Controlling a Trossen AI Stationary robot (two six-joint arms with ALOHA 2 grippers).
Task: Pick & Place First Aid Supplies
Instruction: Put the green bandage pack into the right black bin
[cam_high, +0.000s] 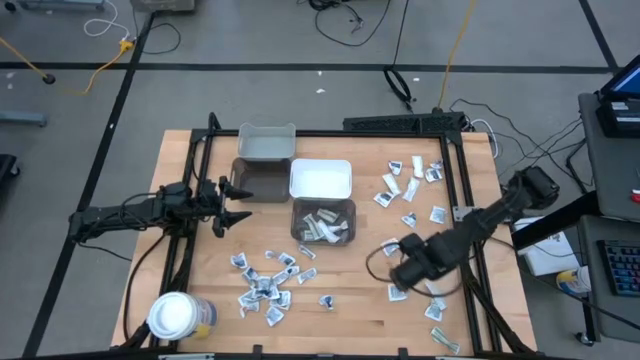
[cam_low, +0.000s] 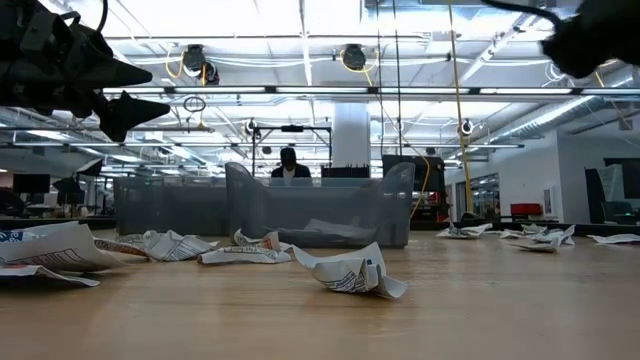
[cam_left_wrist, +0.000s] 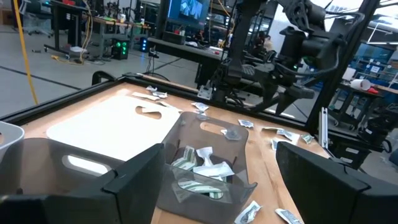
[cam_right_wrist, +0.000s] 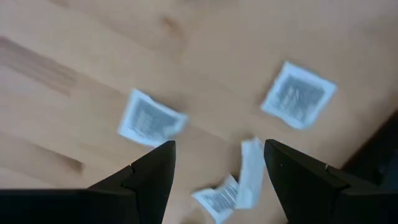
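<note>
The first aid packets lie in three loose groups on the wooden table (cam_high: 340, 300): a cluster of white printed packets (cam_high: 265, 285) near the front left of centre, a scatter of packets (cam_high: 410, 180) at the back right, and a few packets (cam_high: 425, 295) at the front right under the right arm. More of them, including pale-green strips (cam_high: 322, 226), already lie inside the clear grey bin (cam_high: 323, 221) at the middle of the table. Just behind that bin sits a white bin (cam_high: 320, 179); to its left stands a dark grey bin (cam_high: 255, 180), and behind that a pale grey bin (cam_high: 266, 142). The right gripper (cam_right_wrist: 217, 168) hangs above the front-right packets, fingers spread apart and holding nothing; between and beyond its fingers the wrist view shows a square packet (cam_right_wrist: 149, 118), another square packet (cam_right_wrist: 297, 94) and a crumpled pair of packets (cam_right_wrist: 235, 183) on the bare wood, none touched. The left gripper (cam_high: 228, 205) is raised above the table just left of the dark grey bin, its fingers wide apart and empty, pointing toward the clear grey bin. A white-lidded round jar (cam_high: 178, 315) stands at the front left corner. In the low view, a crumpled packet (cam_low: 350, 270) lies nearest the camera with the clear bin behind it, and a person (cam_low: 289, 165) shows far back in the room.
</note>
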